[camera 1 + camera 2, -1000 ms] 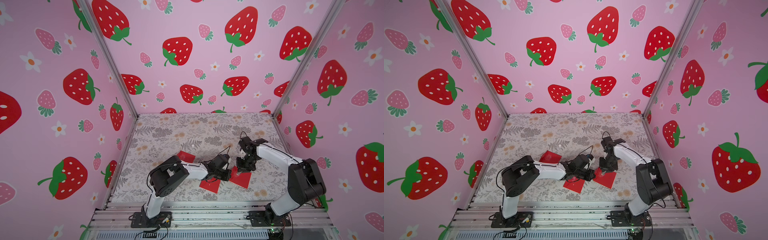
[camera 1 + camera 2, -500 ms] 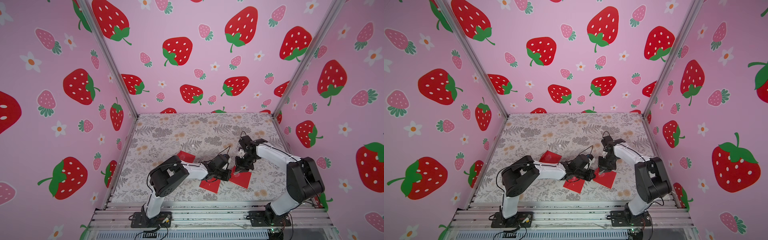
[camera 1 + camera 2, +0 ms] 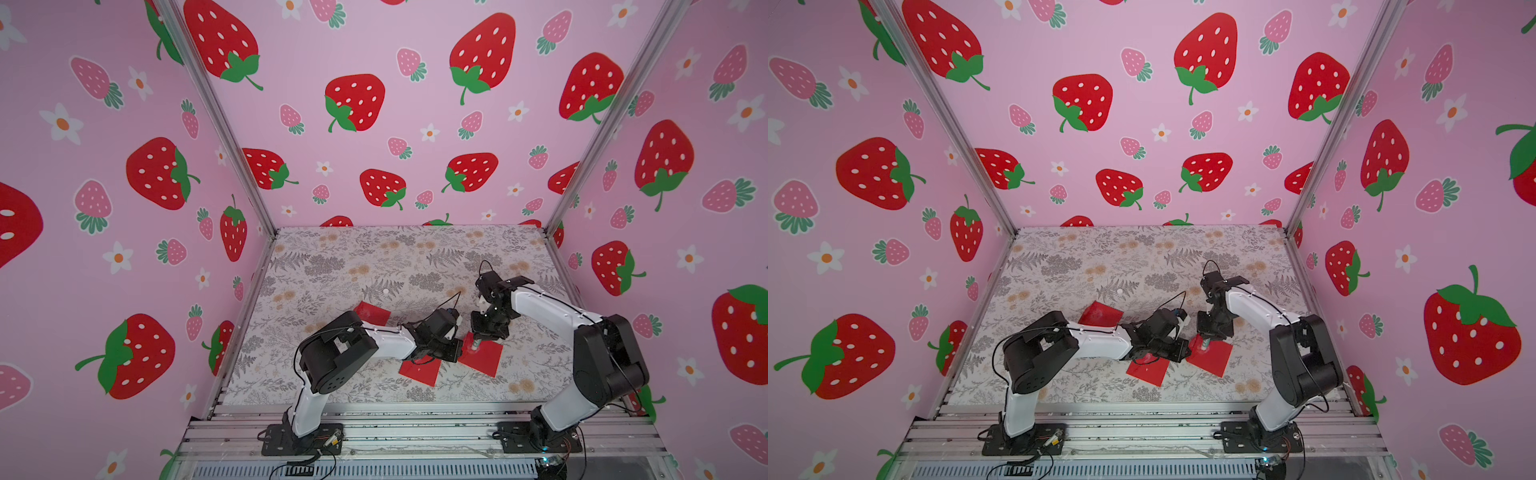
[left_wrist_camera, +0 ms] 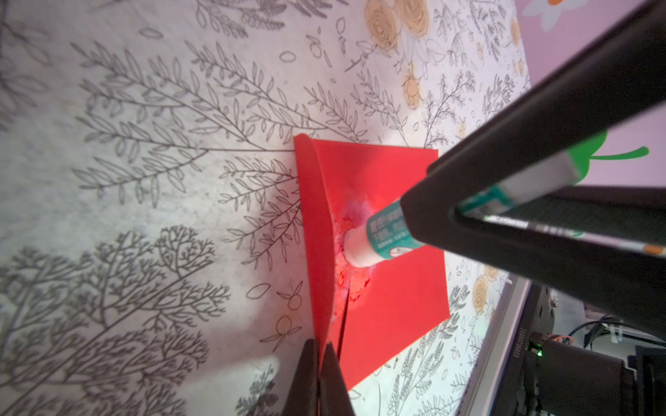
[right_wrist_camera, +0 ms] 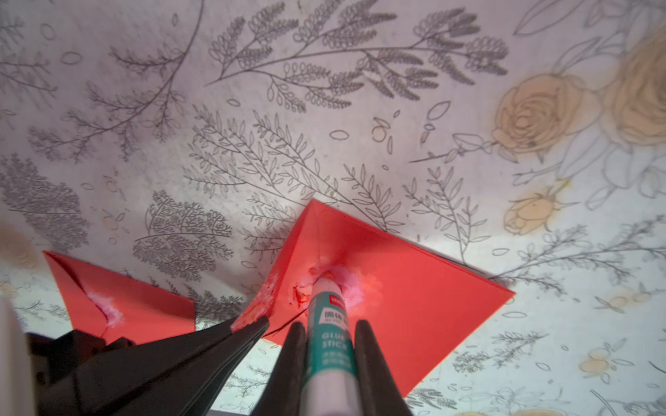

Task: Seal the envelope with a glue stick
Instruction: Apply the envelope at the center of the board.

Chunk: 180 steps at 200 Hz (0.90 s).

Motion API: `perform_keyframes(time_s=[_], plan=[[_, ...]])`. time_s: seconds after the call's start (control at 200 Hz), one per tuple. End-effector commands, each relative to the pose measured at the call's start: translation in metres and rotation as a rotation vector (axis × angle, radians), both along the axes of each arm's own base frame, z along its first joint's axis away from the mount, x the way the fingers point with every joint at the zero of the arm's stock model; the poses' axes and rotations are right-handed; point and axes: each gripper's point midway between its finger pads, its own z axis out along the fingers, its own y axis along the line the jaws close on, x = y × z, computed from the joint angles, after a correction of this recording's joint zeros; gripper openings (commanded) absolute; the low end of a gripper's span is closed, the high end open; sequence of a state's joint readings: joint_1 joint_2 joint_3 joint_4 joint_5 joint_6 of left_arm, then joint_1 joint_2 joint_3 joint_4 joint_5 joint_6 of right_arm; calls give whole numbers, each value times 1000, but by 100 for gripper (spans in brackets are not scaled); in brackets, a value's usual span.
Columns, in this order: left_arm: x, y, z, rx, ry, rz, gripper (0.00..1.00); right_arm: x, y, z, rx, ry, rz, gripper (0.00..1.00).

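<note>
Teal-banded glue stick (image 5: 329,342), printed "GLUE STICK".

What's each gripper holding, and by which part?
The right gripper holds the glue stick by its teal band; the left gripper pinches the red envelope by its raised flap.

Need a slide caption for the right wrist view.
The right hand presses the glue stick onto the red envelope while the left hand pinches its flap open.
</note>
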State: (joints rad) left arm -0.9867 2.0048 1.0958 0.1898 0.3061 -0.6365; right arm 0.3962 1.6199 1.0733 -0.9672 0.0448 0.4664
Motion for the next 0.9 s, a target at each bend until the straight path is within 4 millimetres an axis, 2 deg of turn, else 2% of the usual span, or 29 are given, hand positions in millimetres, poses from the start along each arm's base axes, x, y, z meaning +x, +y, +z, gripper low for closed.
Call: perform_keyframes(time_s=[0.0,0.17,0.285,0.65,0.755,0.895], plan=[[1,5,-13,47,24,15,0,-11,-12,-16,-65,69,12,0],[0,5,-14,48,24,16,0,-11,3,-19,11,75,6,0],[0,5,-14,49,27,16,0,-10,15,-14,85,26,-17,0],[0,7,-12,43,35,23,0,17,-11,41,5,-416,-77,0],[1,7,-11,42,36,23,0,17,-15,42,-8,-469,-68,0],[1,7,-12,47,38,24,0,12,-11,34,-32,-497,-38,0]])
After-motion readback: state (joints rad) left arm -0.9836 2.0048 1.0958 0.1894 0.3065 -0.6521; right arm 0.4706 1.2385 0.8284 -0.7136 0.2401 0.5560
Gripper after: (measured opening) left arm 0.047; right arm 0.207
